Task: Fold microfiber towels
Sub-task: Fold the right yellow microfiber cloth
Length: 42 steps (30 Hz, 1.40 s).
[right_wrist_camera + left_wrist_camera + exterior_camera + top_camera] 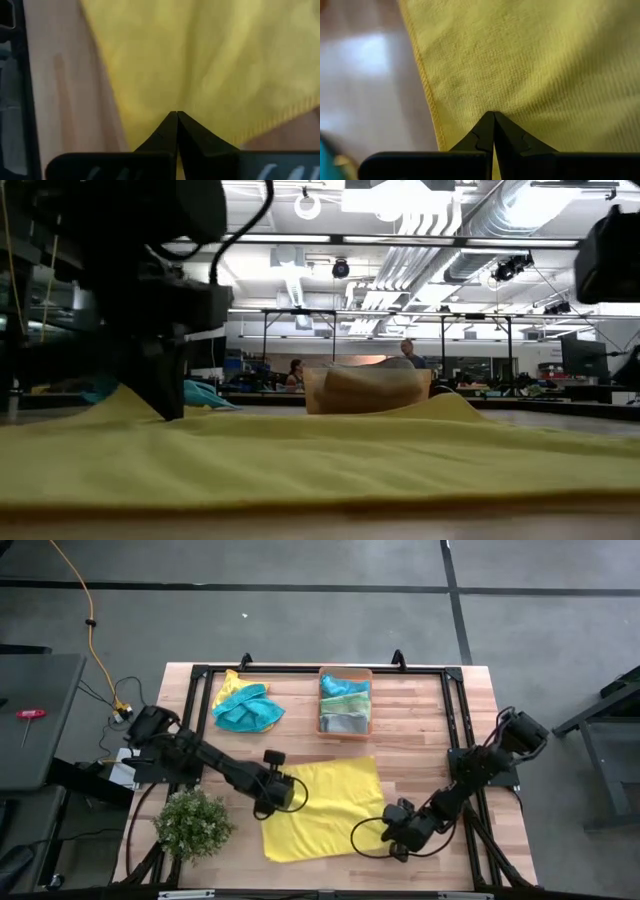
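A yellow microfiber towel (325,805) lies spread on the wooden table's near middle. My left gripper (280,792) is shut at its left edge; the towel fills the left wrist view (530,60). My right gripper (392,832) is shut at its near right corner, and the towel also shows in the right wrist view (165,55). A teal towel with a yellow one under it (247,708) lies bunched at the far left. Folded teal, green and grey towels (345,705) lie in the orange bin. My left gripper has its shut fingertips on the yellow towel just inside its left hemmed edge (470,107), coming from above and slanting from the table's left. The towel is raised off the table there; one layer or several, I cannot tell. My right gripper has its shut fingertips on the yellow towel close to its near right corner (200,107), beside the hem, coming from above and slanting from the table's right. The towel rests on the table around the fingers.
The orange bin (322,725) stands at the far middle. A small bushy green plant (193,823) stands at the near left, close to my left arm. A black frame (450,710) runs around the table top. People show far off in the low view (296,370).
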{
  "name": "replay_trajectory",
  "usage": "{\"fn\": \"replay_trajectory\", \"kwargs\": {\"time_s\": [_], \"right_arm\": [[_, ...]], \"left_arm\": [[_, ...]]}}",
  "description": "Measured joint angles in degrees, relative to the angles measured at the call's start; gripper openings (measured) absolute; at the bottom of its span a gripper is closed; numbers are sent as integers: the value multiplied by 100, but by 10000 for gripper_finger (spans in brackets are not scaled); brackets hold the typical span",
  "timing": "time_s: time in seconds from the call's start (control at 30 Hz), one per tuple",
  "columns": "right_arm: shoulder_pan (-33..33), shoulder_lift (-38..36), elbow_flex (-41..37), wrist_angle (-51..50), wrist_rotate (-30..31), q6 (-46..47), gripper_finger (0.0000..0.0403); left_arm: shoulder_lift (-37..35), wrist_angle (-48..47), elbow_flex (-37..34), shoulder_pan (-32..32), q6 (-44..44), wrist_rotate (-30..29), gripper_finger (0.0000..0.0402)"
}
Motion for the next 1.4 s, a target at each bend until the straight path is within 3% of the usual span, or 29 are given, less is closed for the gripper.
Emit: {"fn": "replay_trajectory", "kwargs": {"time_s": [0.23,0.43,0.67,0.9,1.07,1.23,1.4], "right_arm": [[199,0,4,9,368,219,0],[205,0,10,2,578,-149,0],[70,0,15,48,928,-949,0],[-672,0,15,58,1161,-1988,0],[-1350,-54,15,3,1806,-2925,0],[-1981,-280,-23,-354,2314,-3277,0],[-2413,-446,-492,-104,2098,-3176,0]], "left_arm": [[15,124,-13,663,641,-475,0],[-7,189,-11,972,1082,-563,0],[-496,125,22,915,834,-635,0],[-1270,349,-5,378,77,-933,0],[-1816,2021,-651,-239,87,-1061,0],[-2138,4283,-1883,-726,213,-1017,0],[-2102,5856,-2871,-1052,-392,-771,0]]}}
